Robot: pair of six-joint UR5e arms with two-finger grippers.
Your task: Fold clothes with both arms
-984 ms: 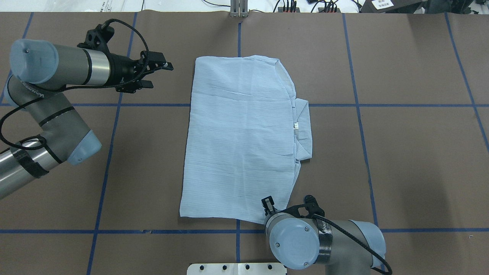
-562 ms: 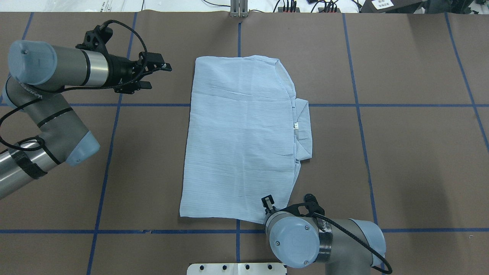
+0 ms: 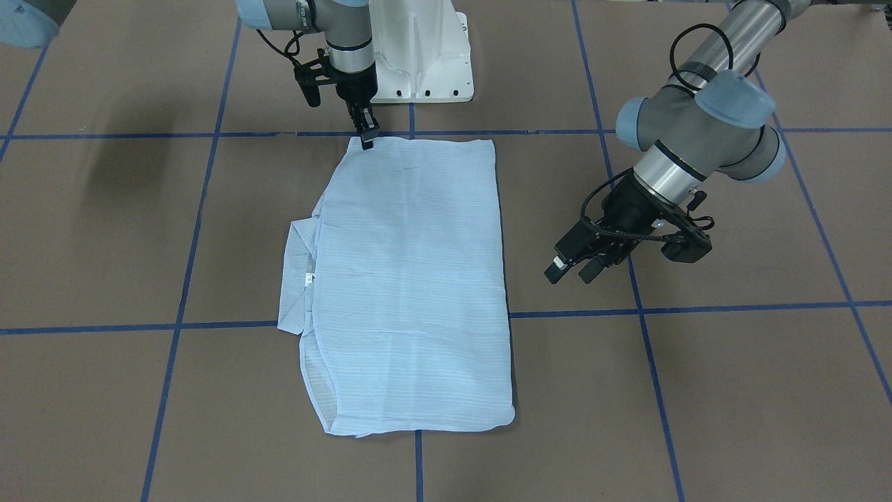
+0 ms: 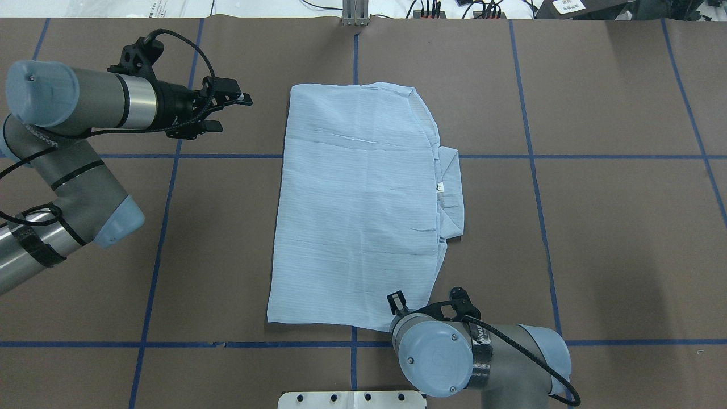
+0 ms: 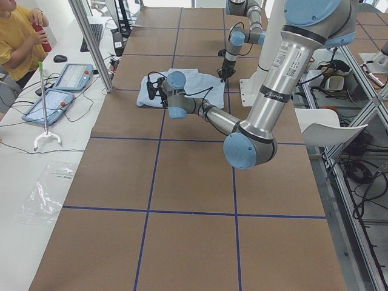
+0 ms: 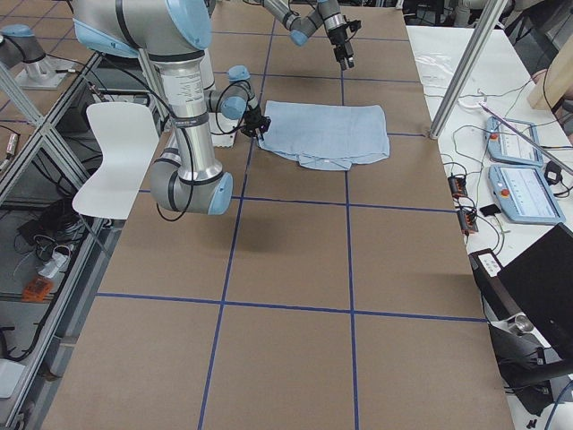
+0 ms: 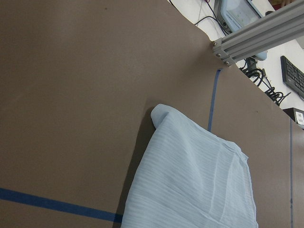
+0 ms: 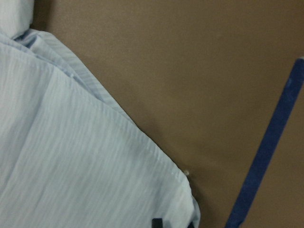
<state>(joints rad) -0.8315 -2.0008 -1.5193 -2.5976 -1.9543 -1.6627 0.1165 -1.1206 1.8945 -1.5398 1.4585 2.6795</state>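
The pale-blue striped shirt lies folded into a flat rectangle at mid-table, its collar and small label sticking out on one long side. My left gripper hovers open and empty over bare table, clear of the shirt's far corner. My right gripper points straight down onto the shirt's corner nearest the robot. In the right wrist view its dark tips sit slightly apart on that corner, closing on the cloth. In the overhead view the fingers show just past the right wrist.
The brown table carries a grid of blue tape. The white pedestal base stands just behind the right gripper. An aluminium post rises at the far edge. A person and two tablets are beside the table.
The left arm has barely moved, gripper still open. The right arm has barely moved. The shirt lies as before.
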